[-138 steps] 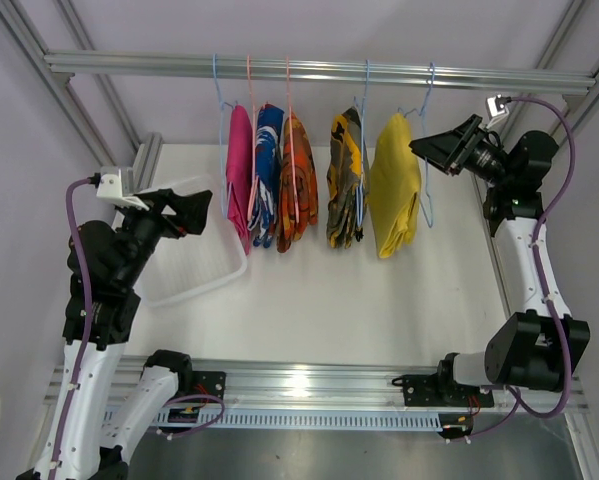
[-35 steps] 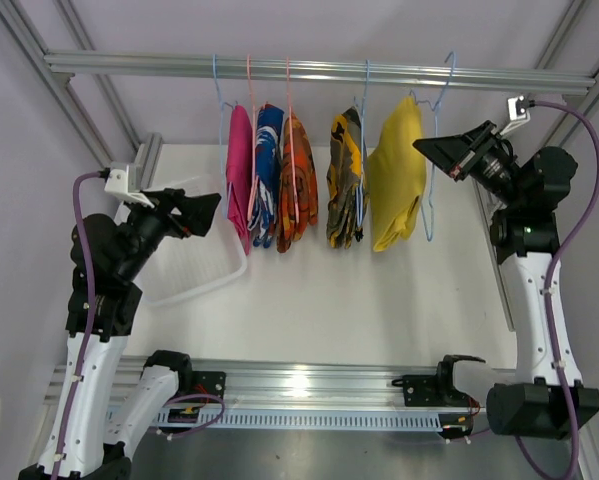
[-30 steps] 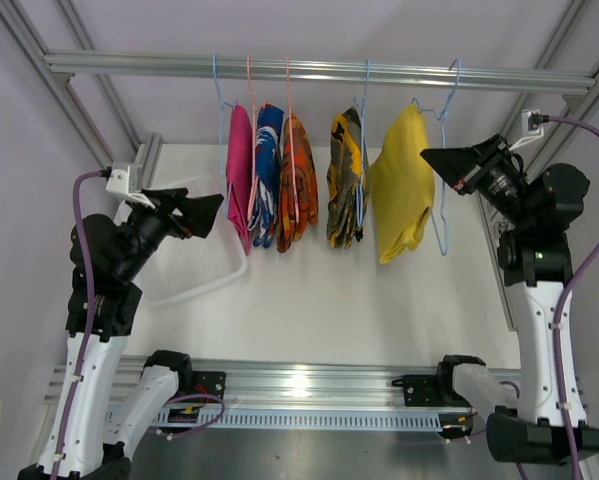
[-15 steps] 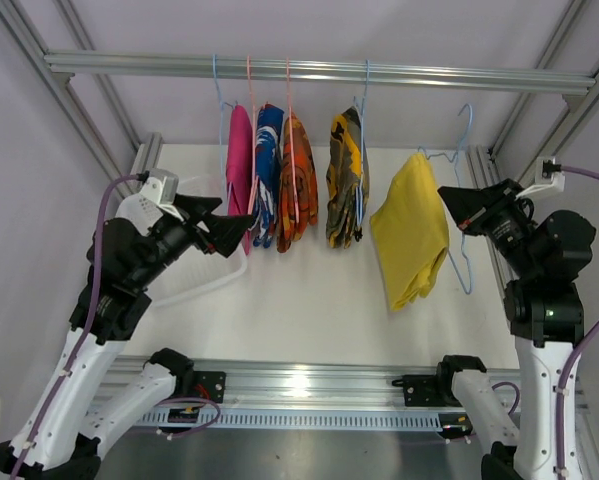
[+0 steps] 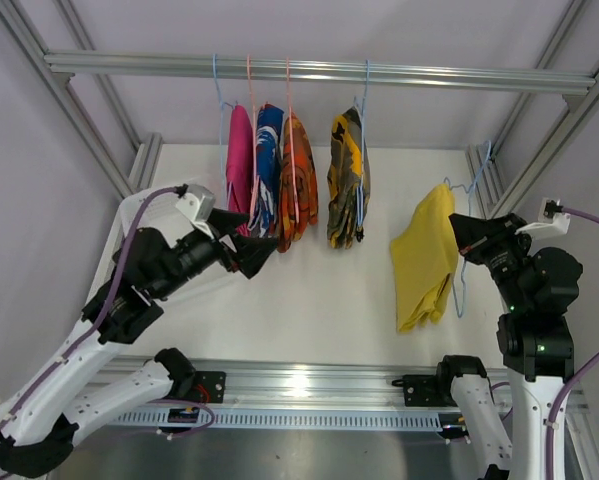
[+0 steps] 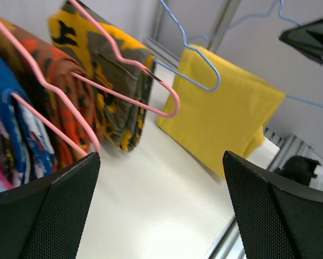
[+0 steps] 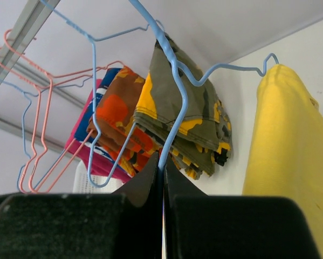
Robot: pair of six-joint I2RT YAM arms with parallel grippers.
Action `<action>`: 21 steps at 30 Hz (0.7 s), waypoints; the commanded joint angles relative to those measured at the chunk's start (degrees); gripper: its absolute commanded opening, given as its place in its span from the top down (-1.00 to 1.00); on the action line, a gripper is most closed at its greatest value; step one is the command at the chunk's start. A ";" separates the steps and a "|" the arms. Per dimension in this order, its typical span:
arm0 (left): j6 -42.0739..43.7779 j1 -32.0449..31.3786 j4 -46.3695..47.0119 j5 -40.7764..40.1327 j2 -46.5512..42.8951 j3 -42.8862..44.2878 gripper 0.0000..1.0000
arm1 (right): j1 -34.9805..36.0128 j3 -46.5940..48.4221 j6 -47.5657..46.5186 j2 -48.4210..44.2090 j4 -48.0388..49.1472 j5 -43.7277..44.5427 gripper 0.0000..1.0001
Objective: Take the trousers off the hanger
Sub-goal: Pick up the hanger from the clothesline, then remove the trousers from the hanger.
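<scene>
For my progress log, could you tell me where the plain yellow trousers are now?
In the top view, the yellow trousers hang at the right on a blue hanger clamped in the right pincer, off the rail, right of the yellow-and-dark camouflage pair.

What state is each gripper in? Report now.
Left gripper: open, empty.
Right gripper: shut on the blue hanger carrying the yellow trousers.

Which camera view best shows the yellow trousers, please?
The top external view: the yellow trousers hang whole, clear of the rail. The left wrist view shows them obliquely; the right wrist view only one edge, beside the blue hanger.
</scene>
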 commanded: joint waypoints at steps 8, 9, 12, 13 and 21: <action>4.55 -17.18 4.05 -19.22 11.40 -1.13 -0.99 | 0.20 0.67 0.69 2.89 12.83 5.80 1.00; 4.29 -18.50 4.23 -21.49 12.29 0.17 -0.99 | 0.20 0.50 0.87 3.16 12.92 6.15 1.00; 3.41 -19.73 6.07 -22.48 16.05 1.32 -0.99 | 0.46 -0.12 1.83 4.30 13.80 6.94 1.00; 4.02 -20.26 6.86 -24.13 17.29 2.46 -0.99 | 0.63 -0.12 1.92 4.57 13.80 7.29 1.00; 8.07 -27.30 16.25 -29.78 26.09 6.69 -0.99 | 6.34 1.11 3.68 7.73 14.06 14.75 1.00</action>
